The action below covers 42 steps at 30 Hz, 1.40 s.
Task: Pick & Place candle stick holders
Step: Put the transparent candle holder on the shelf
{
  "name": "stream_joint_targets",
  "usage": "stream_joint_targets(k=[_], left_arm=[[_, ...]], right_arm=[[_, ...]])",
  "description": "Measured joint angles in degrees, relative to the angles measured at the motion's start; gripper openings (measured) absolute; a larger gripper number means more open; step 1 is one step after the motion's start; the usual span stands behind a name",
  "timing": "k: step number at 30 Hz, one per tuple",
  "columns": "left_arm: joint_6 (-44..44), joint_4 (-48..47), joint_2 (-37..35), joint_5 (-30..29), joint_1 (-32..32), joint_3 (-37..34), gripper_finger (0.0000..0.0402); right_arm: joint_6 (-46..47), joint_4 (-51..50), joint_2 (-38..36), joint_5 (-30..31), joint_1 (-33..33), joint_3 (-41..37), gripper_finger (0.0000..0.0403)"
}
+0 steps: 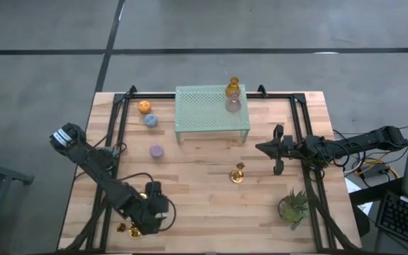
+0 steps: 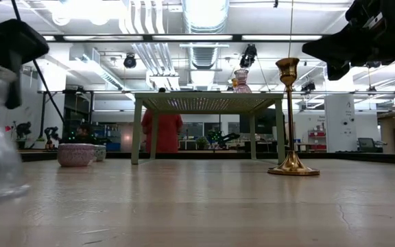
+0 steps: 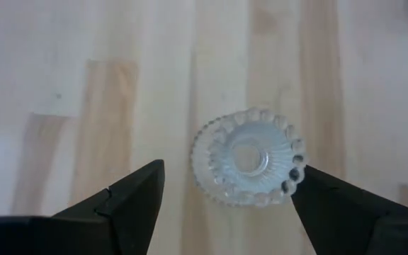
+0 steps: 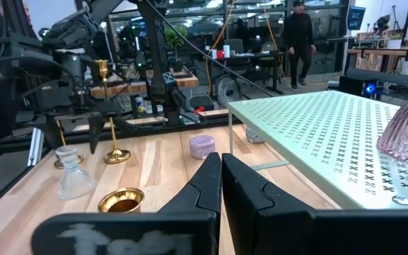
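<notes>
a: candle stick holders, how many are up on the rack (image 1: 204,113) so far?

b: two, as far as i can see: an amber holder (image 1: 232,88) and a pink holder (image 1: 232,105), touching or nearly so, by the rack's right end. whether they were placed there or started there, i cannot tell.

a: and the rest?

b: down on the table (image 1: 211,205). an orange cup (image 1: 144,107), a blue cup (image 1: 151,120) and a purple cup (image 1: 157,151) sit left of the rack. one gold holder (image 1: 238,173) stands in front of it, another gold holder (image 1: 127,229) is near the front left corner, just beside my left arm.

a: what are you on now?

b: my left gripper (image 3: 225,195) hangs over a clear holder (image 3: 248,157), fingers spread wide on either side of it, nothing gripped yet. i judge i'm lining up a pick.

a: the other arm?

b: my right gripper (image 1: 266,149) waits right of the rack, fingers pressed together, holding nothing.

a: so, progress?

b: early, i'd say. most pieces have yet to go up, if the rack is the goal.
</notes>
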Motion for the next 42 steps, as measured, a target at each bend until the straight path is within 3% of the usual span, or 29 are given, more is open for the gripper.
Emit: stream_joint_targets(k=[17,28,42], left_arm=[[0.69,5.27,0.0,-7.06,0.5,-3.59,0.0297],[-3.63,6.74,0.0,-14.61,0.48,-4.84,0.0297],[-9.44,8.81,-0.26,-18.88,1.05,-8.32,0.0249]], right_arm=[[-0.02,0.0,0.02,0.0,0.0,-0.02,0.0008],[-0.01,-0.23,0.01,0.0,-0.01,-0.02,0.0008],[0.0,-0.37,0.0,0.01,-0.01,-0.02,0.0008]])
